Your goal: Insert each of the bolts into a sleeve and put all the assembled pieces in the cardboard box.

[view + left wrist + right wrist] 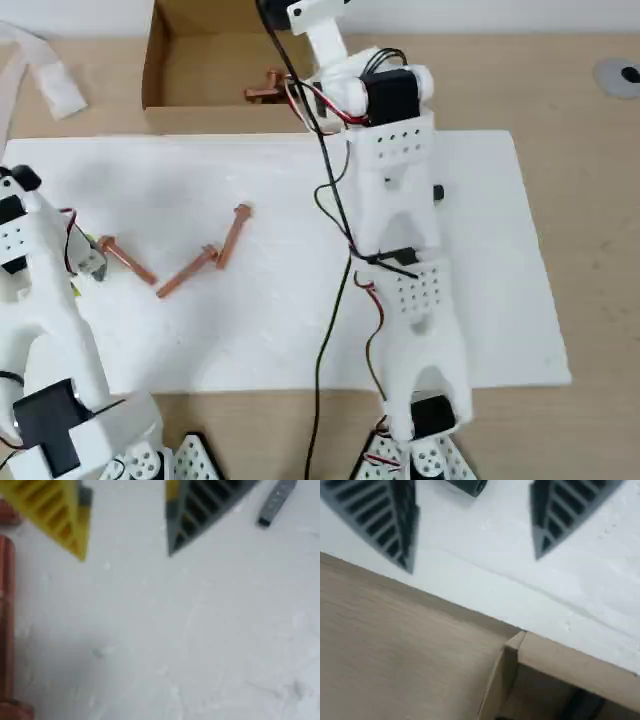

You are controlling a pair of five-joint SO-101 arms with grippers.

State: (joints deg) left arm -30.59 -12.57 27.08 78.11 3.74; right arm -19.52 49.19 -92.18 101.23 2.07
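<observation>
Cardboard box (580, 670) edge near spread right end effector (474, 562), left end effector (126, 555) spread beside bolt (6, 620).

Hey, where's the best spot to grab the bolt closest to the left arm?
Probably mid-shank, coming straight down from above: the bolt lies flat on the white mat, so the left gripper can straddle its thin shaft crosswise, clear of the wider head.

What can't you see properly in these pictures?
1. Copper pieces in the cardboard box, high view: the right arm covers part, so no count.
2. Sleeve, high view: mostly behind that arm.
3. Bolt, left wrist view: cut by the edge, blurred.
4. Sleeve, right wrist view: cut by the edge.
</observation>
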